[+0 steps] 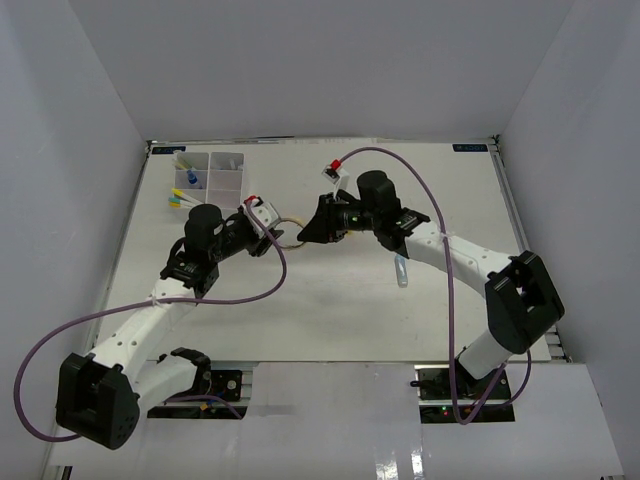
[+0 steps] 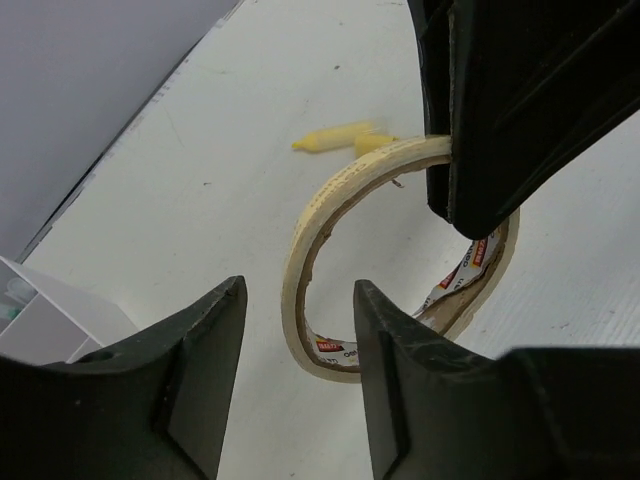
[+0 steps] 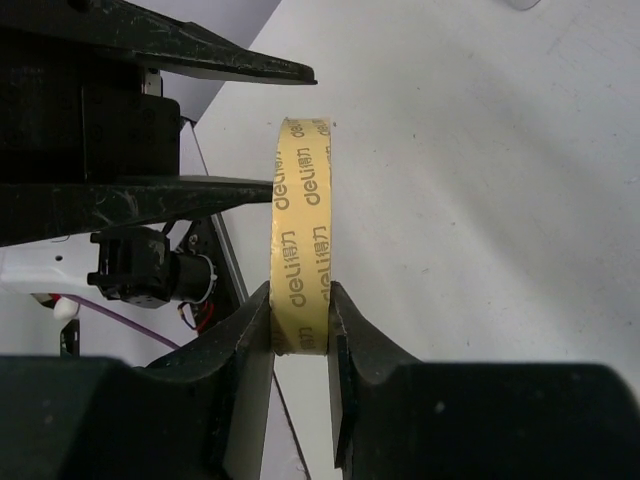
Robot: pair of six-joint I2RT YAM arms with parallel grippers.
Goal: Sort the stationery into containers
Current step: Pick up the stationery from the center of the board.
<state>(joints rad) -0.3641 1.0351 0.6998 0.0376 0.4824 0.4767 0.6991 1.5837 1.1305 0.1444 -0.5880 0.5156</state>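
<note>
My right gripper (image 3: 300,320) is shut on the tan tape ring (image 3: 303,220) and holds it on edge by its rim. In the top view the ring (image 1: 290,232) sits mid-table between both grippers. My left gripper (image 2: 298,320) is open and empty. The ring's near edge (image 2: 320,215) lies just beyond the gap between its fingers. A yellow marker (image 2: 335,137) lies on the table behind the ring. The white organizer tray (image 1: 222,183) stands at the far left with a small blue-capped bottle (image 1: 191,179) and other small items in its compartments.
Yellow and green pens (image 1: 178,200) lie by the tray's near left corner. A light blue pen (image 1: 401,270) lies under the right forearm. A tray corner (image 2: 50,320) shows at the left of the left wrist view. White walls enclose the table.
</note>
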